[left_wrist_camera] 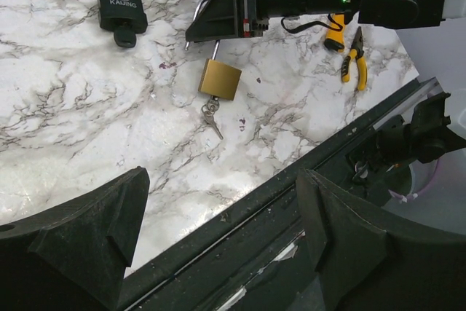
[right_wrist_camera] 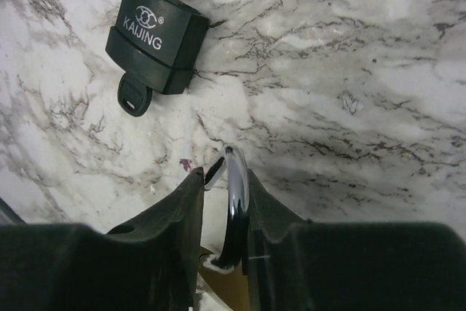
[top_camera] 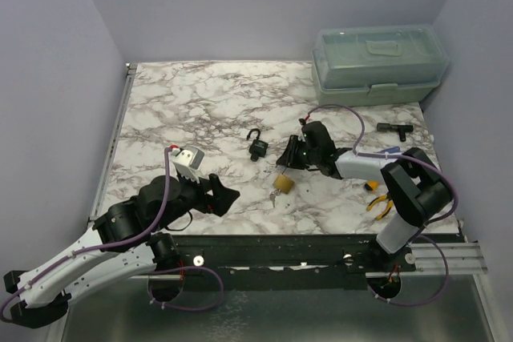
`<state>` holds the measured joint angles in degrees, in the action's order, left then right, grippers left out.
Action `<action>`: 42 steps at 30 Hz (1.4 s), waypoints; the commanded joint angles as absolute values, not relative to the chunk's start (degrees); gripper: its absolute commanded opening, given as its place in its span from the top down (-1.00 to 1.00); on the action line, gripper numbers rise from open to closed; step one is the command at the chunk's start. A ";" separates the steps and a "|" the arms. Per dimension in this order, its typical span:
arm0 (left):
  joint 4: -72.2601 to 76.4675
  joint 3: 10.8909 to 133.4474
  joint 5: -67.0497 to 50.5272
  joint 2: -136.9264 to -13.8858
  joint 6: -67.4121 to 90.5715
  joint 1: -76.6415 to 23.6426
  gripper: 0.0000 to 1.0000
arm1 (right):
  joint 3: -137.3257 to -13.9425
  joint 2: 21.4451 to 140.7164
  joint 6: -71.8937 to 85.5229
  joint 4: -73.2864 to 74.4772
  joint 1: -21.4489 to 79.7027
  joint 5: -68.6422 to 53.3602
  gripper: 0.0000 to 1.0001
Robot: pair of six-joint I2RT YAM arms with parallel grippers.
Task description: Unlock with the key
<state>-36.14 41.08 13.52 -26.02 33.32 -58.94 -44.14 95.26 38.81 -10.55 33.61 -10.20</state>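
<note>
brass padlock (left_wrist_camera: 220, 79), shackle (right_wrist_camera: 237, 202) pinched between closed right fingers (right_wrist_camera: 175, 220); left fingers (left_wrist_camera: 80, 231) spread open, well apart

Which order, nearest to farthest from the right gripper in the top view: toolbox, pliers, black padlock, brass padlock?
From the right gripper:
1. brass padlock, right at its tips, shackle in its grip.
2. black padlock, just to its left, mid-table.
3. pliers, near edge on the right, by that arm's base.
4. toolbox, far right corner.
</note>
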 commanded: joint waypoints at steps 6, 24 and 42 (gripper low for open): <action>-36.36 40.92 13.44 -25.26 32.52 -58.63 -0.75 | -50.49 94.51 31.80 -8.23 31.81 -9.46 0.13; -36.35 40.66 16.00 -24.16 32.62 -58.27 -0.78 | -54.48 56.77 28.43 15.91 31.35 2.26 -1.00; -36.46 40.32 18.01 -24.40 33.08 -58.15 -0.98 | -40.55 20.97 38.42 27.25 31.38 3.28 -0.99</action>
<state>-36.14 40.88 17.10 -23.92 33.39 -58.46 -42.50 22.85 36.03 24.69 31.75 5.06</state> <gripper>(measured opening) 0.989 0.996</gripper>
